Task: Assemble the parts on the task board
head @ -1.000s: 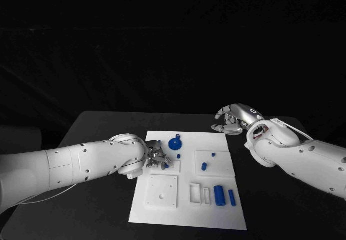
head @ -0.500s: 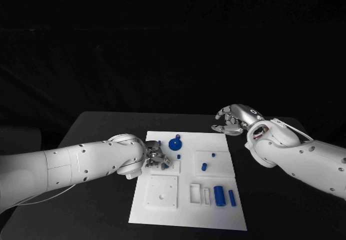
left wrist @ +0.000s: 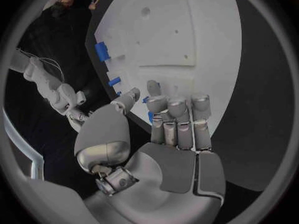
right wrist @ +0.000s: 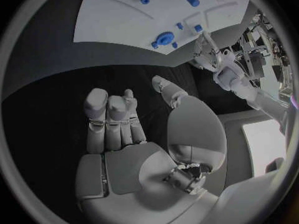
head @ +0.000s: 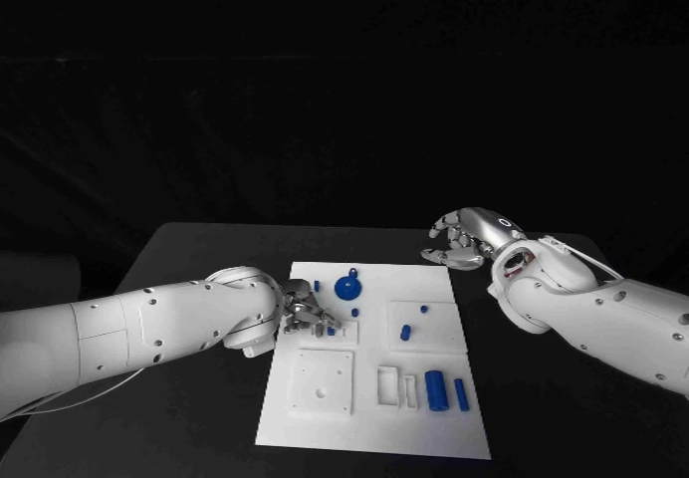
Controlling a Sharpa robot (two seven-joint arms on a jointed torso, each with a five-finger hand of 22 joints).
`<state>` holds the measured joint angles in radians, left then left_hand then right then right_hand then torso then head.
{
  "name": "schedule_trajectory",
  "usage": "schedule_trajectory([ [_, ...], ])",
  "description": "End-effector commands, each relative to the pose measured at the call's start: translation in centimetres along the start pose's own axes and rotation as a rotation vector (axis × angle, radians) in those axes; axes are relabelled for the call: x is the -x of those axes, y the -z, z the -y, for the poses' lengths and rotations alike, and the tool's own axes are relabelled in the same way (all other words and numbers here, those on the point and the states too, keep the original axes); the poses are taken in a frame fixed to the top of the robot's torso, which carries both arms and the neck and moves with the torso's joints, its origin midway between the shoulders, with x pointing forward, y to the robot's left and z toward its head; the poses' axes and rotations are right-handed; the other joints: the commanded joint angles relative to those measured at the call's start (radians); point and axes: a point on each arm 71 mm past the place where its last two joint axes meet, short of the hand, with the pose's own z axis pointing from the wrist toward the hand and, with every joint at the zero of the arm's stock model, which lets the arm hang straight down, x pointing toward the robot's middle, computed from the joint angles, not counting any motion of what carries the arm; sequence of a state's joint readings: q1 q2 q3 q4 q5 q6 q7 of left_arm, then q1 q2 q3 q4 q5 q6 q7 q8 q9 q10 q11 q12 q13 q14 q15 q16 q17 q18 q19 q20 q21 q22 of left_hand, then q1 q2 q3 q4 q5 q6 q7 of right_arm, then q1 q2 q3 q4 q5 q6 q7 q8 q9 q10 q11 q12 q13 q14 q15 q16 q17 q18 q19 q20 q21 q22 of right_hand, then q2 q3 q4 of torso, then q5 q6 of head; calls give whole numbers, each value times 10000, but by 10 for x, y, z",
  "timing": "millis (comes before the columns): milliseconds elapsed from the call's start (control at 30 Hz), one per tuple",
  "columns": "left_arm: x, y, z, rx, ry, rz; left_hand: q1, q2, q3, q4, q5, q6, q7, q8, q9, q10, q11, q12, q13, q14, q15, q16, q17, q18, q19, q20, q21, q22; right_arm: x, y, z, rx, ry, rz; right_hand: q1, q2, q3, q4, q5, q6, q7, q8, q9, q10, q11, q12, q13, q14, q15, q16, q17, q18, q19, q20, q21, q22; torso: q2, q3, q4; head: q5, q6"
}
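The white task board (head: pixel 328 413) lies in the middle of the black table. My left hand (head: pixel 305 311) is at the board's left edge, fingers curled in, holding nothing above the board (left wrist: pixel 187 45). A blue disc with a knob (head: pixel 349 288) stands near the far edge. Small blue pegs (head: pixel 406 333) sit on the raised square at the right. A blue cylinder (head: pixel 436 388) and a thin blue bar (head: pixel 462 393) lie at the near right. My right hand (head: pixel 462 239) hovers past the far right corner, holding nothing, fingers loosely apart.
A raised white square with holes (head: pixel 325 378) and a white slotted block (head: pixel 390 384) sit on the near half of the board. Bare black table (head: pixel 201 418) surrounds the board. The right wrist view shows the board (right wrist: pixel 124 20), the blue disc (right wrist: pixel 164 38) and my left hand (right wrist: pixel 209 55).
My left hand has edged slightly toward the far side along the board's left edge, its forearm dropping a little. The right hand and the loose parts have stayed put.
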<state>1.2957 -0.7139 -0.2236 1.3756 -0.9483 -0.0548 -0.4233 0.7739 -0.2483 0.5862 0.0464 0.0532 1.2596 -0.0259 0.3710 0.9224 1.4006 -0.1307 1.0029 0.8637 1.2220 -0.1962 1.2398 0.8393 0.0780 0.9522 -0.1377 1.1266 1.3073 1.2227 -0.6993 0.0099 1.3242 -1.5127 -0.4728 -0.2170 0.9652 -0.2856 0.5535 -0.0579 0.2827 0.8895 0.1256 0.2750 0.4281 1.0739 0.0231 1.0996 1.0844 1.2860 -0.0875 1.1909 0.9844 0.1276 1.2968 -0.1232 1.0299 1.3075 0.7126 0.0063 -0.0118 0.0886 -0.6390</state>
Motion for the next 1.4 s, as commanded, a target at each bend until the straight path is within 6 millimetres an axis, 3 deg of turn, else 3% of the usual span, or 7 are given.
schedule_trajectory([
  [33, 8, 2, 7, -307, 624, 49, 30, -148, 12, 119, -30, -125, 26, -77, 13, -16, 13, 11, -30, -92, -6, 5, -25, 111, -59, -1338, 31, -4, 0, 0, 0, 61, 42, -28, 26, -16, -7, 62, 69, -49, 106, 61, 16, -29, -10, 32, -11, 74, -10, -69, 16, 1342, -17, -68, -37, 47, -10, 8, 2, 8, 20],
  [400, 48, 8, 7, -418, 1490, 749, 459, -152, -142, 333, -34, -747, 325, -673, -210, -500, 285, -633, -365, -626, 173, -551, -296, -14, -545, -1187, -317, -151, 0, 0, 4, -31, 52, -29, 19, -16, -15, 71, 71, -50, 107, 60, 15, -28, -10, 34, -14, 75, -10, -70, 18, 1341, -17, -67, -38, 48, -4, 19, -6, 26, 145],
  [433, 53, 7, 6, -406, 1530, 848, 532, -103, -158, 311, -27, -927, 386, -794, -255, -651, 358, -793, -441, -764, 230, -693, -361, -39, -655, -1157, -409, -187, 0, -1, 4, -49, 48, -29, 19, -16, -16, 71, 71, -50, 107, 60, 15, -28, -10, 35, -14, 75, -10, -70, 18, 1341, -17, -67, -38, 48, -6, 17, -5, 20, 145],
  [500, 63, 5, 4, -290, 1615, 1067, 921, 249, -226, -29, 42, -2096, 846, -1509, -591, -1360, 793, -1539, -792, -1422, 637, -1369, -665, -234, -1283, -910, -930, -381, 1, -1, 6, -88, 52, -24, 19, -16, -17, 73, 72, -50, 107, 60, 15, -28, -10, 35, -14, 75, -10, -70, 18, 1342, -17, -67, -38, 48, -3, 16, -10, 24, 148],
  [567, 68, 3, 2, -209, 1626, 1191, 1086, 300, -386, -219, 23, -2450, 973, -1766, -758, -1390, 898, -1761, -918, -1430, 766, -1551, -766, -292, -1342, -799, -1079, -472, 1, -1, 6, -100, 48, -24, 18, -16, -19, 75, 73, -53, 107, 59, 14, -28, -10, 36, -15, 76, -10, -70, 19, 1342, -16, -67, -38, 48, 3, 9, -15, 21, 154],
  [967, 96, -17, -1, 389, 716, 1830, 1144, 290, -599, -237, 30, -2547, 1029, -1913, -942, -1381, 953, -2026, -1040, -1392, 894, -1764, -857, -300, -1337, -664, -1281, -602, 0, -2, 6, -113, 43, -35, 19, -13, -25, 84, 76, -66, 109, 51, 11, -26, -9, 39, -19, 78, -9, -71, 21, 1342, -15, -67, -40, 50, 15, 13, -19, 34, 146],
  [1400, 102, -32, -4, 765, 603, 1638, 1091, 312, -640, -130, 21, -2566, 1045, -1944, -989, -1393, 969, -2080, -1050, -1404, 923, -1805, -860, -298, -1350, -633, -1328, -621, -1, -3, 5, -71, 30, -44, 22, -10, -28, 91, 76, -72, 109, 48, 9, -24, -8, 42, -22, 80, -9, -73, 24, 1341, -13, -67, -41, 51, 60, 12, -79, 33, 161],
])
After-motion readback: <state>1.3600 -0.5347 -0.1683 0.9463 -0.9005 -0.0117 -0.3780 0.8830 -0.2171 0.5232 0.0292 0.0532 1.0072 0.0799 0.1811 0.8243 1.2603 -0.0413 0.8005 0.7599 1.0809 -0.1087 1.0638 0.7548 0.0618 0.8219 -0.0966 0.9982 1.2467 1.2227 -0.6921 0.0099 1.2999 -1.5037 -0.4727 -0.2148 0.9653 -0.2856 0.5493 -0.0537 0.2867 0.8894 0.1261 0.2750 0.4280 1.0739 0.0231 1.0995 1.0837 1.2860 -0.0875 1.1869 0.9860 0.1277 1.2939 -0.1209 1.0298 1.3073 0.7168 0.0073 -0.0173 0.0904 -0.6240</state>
